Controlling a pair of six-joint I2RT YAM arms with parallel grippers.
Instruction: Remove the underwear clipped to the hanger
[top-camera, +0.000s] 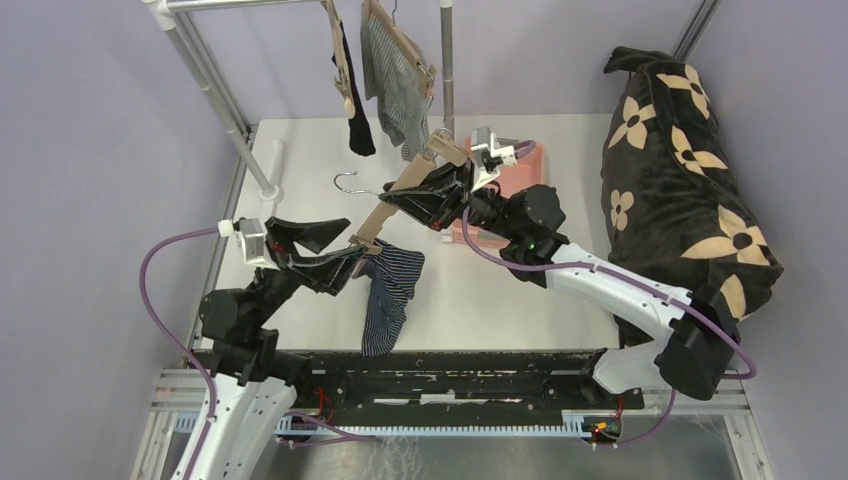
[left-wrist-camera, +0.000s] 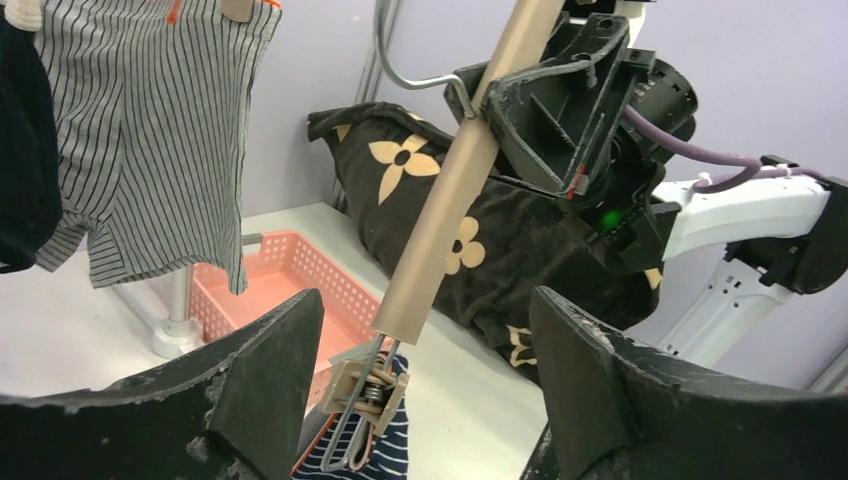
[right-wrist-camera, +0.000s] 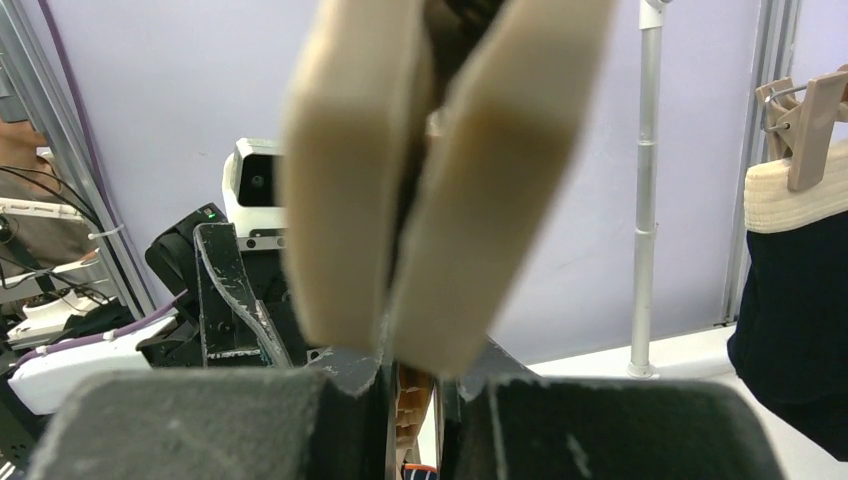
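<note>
My right gripper (top-camera: 412, 193) is shut on a tan wooden hanger (top-camera: 385, 210) and holds it tilted above the table; it fills the right wrist view (right-wrist-camera: 430, 170). The navy white-striped briefs (top-camera: 388, 290) hang from the clip (left-wrist-camera: 365, 385) at the hanger's lower end. My left gripper (top-camera: 335, 250) is open, with the clip between its fingers (left-wrist-camera: 270, 370) and not touched. The black briefs (top-camera: 357, 125) and the grey-and-white striped briefs (top-camera: 395, 80) hang clipped on hangers on the rack at the back.
A pink perforated basket (top-camera: 520, 165) sits on the table behind the right gripper. A large black cushion with tan flowers (top-camera: 680, 170) lies at the right. Metal rack posts (top-camera: 447, 60) stand at the back and back left.
</note>
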